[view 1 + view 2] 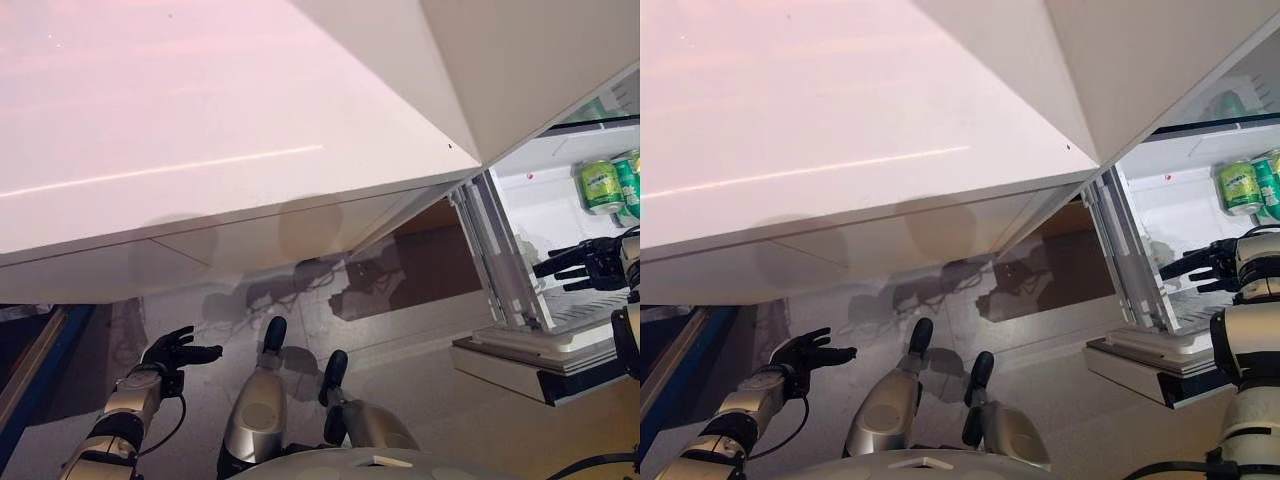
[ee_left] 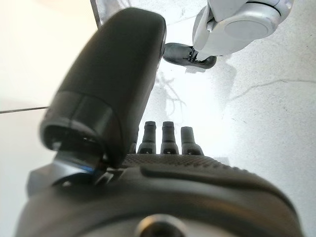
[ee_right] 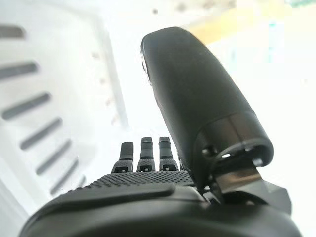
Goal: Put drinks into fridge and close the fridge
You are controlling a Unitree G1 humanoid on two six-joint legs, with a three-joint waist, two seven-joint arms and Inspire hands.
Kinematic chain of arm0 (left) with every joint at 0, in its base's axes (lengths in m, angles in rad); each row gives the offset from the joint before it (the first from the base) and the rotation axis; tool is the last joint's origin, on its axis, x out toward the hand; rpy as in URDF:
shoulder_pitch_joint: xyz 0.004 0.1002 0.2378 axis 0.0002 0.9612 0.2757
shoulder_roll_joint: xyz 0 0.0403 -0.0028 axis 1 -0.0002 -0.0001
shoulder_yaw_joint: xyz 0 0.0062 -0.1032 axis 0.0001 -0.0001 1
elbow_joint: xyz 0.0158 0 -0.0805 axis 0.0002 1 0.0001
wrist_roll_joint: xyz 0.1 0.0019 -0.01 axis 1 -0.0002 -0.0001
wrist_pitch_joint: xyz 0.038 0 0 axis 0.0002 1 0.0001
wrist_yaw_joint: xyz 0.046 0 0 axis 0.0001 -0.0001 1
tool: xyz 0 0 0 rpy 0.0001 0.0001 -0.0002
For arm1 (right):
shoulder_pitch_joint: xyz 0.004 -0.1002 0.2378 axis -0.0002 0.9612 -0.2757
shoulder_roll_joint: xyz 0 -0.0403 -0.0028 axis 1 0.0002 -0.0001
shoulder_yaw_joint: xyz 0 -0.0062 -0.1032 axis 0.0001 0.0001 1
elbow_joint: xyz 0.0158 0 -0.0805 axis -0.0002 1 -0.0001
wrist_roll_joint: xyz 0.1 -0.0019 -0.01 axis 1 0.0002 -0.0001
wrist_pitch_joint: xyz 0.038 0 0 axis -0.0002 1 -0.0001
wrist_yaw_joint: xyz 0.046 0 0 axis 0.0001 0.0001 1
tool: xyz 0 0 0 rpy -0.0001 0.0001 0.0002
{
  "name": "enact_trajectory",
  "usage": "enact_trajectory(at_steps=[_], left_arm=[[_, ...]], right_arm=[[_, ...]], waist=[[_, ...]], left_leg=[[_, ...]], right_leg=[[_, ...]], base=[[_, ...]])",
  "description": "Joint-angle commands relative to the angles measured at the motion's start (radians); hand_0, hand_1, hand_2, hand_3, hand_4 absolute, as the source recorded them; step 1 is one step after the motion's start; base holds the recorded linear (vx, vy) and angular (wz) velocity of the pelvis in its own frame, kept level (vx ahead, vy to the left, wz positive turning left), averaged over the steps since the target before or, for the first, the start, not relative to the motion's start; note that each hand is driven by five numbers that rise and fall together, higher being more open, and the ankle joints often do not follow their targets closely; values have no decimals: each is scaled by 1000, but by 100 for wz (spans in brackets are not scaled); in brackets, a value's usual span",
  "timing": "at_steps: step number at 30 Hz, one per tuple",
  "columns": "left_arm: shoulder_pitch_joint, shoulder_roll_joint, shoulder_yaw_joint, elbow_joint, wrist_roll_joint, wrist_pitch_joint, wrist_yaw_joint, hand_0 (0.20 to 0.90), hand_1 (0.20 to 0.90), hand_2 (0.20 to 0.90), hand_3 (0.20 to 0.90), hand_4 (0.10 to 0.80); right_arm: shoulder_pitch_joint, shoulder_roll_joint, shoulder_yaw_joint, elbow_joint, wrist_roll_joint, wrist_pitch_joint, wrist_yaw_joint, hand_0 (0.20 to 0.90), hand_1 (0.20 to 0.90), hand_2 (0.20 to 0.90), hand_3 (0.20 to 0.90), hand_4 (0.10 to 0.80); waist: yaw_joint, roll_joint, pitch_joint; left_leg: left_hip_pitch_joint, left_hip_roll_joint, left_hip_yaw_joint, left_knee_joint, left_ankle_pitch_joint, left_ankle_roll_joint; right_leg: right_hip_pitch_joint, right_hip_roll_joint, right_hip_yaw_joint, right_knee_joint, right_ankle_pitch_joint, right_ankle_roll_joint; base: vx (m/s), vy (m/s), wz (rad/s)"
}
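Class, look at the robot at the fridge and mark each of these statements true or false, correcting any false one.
1. The fridge door is shut. False: it stands open, and the inside of the fridge shows at the right.
2. Green cans stand inside the fridge. True.
3. The right hand holds a can. False: its fingers are straight and it holds nothing, as the right wrist view shows.
4. The left hand is low over the floor, away from the fridge. True.
5. The left hand grips the door's edge. False: it is open and touches nothing.
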Motion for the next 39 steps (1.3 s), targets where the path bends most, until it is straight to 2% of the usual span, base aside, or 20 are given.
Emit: enact_trajectory(at_steps=[1, 2, 3, 5, 6, 9, 12, 14, 15, 20, 24, 29, 35, 39], left_arm=[[89, 21, -22, 53, 43, -7, -8, 900, 900, 900, 900, 800], [97, 13, -28, 61, 49, -7, -16, 900, 900, 900, 900, 800], [104, 3, -33, 71, 52, -7, -23, 900, 900, 900, 900, 800], [111, -7, -36, 80, 55, -10, -24, 900, 900, 900, 900, 800], [123, -23, -41, 94, 48, -16, -29, 900, 900, 900, 900, 800], [135, -42, -46, 108, 42, -24, -30, 900, 900, 900, 900, 800], [148, -71, -38, 141, 50, -42, -46, 900, 900, 900, 900, 800], [156, -82, -38, 157, 62, -58, -62, 900, 900, 900, 900, 800], [166, -97, -31, 176, 72, -76, -78, 900, 900, 900, 900, 800], [198, -122, -23, 214, 87, -115, -101, 900, 900, 900, 900, 800], [215, -139, -3, 233, 99, -132, -103, 900, 900, 900, 900, 800], [236, -152, 31, 242, 127, -141, -121, 900, 900, 900, 900, 800], [280, -170, 84, 244, 134, -145, -103, 900, 900, 900, 900, 800], [311, -184, 105, 250, 120, -148, -90, 900, 900, 900, 900, 800]], right_arm=[[7, -162, 79, -75, 55, -134, -220, 900, 900, 900, 900, 800], [13, -173, 64, -112, 97, -204, -287, 900, 900, 900, 900, 800], [22, -180, 46, -163, 132, -234, -338, 900, 900, 900, 900, 800], [41, -190, 20, -245, 161, -245, -388, 900, 900, 900, 900, 800], [79, -210, -20, -387, 197, -278, -471, 900, 900, 900, 900, 800], [161, -229, -97, -553, 220, -320, -556, 900, 900, 900, 900, 800], [302, -232, -262, -794, 219, -361, -611, 900, 900, 900, 900, 800], [380, -226, -345, -888, 196, -395, -634, 900, 900, 900, 900, 800], [452, -220, -423, -989, 183, -420, -659, 900, 900, 900, 900, 800], [620, -174, -618, -1179, 140, -489, -789, 900, 900, 900, 900, 800], [758, -118, -745, -1263, 126, -538, -872, 900, 900, 900, 900, 800], [961, 20, -904, -1302, 167, -612, -949, 900, 900, 900, 900, 800], [1163, 205, -1009, -1218, 228, -668, -901, 900, 900, 900, 900, 800], [1248, 289, -1002, -1123, 310, -703, -855, 900, 900, 900, 900, 800]], waist=[[-27, 2, -153], [-37, 5, -164], [-48, 9, -177], [-60, 12, -189], [-84, 22, -207], [-109, 34, -227], [-150, 56, -257], [-163, 64, -270], [-182, 80, -286], [-222, 103, -317], [-251, 111, -331], [-289, 122, -340], [-341, 137, -328], [-358, 138, -309]], left_leg=[[8, -15, 7, 7, -97, 19], [17, -15, 11, 7, -99, 18], [25, -14, 15, 6, -101, 18], [34, -14, 20, 5, -105, 19], [45, -14, 29, 2, -111, 19], [57, -17, 38, -1, -118, 20], [72, -22, 45, -3, -128, 23], [77, -23, 49, -3, -132, 24], [85, -24, 55, -4, -136, 24], [107, -22, 72, -9, -149, 20], [122, -18, 91, -10, -157, 17], [137, -17, 113, -10, -159, 17], [167, -10, 143, 20, -186, 27], [173, -18, 137, 62, -206, 41]], right_leg=[[-81, 15, 29, 46, 58, 52], [-74, 14, 33, 46, 56, 53], [-69, 13, 39, 45, 55, 54], [-63, 13, 44, 44, 52, 55], [-57, 10, 53, 42, 48, 56], [-51, 8, 60, 38, 42, 58], [-44, 3, 75, 33, 34, 60], [-42, 0, 80, 31, 32, 60], [-38, -4, 83, 29, 28, 61], [-21, -5, 93, 18, 23, 63], [-13, -4, 102, 17, 20, 66], [-13, 1, 124, 34, 14, 63], [-11, 4, 141, 109, -39, 52], [-7, 7, 152, 141, -55, 41]], base=[[30, 57, -7], [44, 69, -12], [40, 62, -11], [33, 71, -9], [16, 87, -10], [-8, 83, -9], [-11, 94, -10], [-23, 96, -3], [-24, 102, -4], [-40, 59, -5], [-41, 17, -14], [-10, 2, -14], [64, 25, -16], [101, 20, -4]])
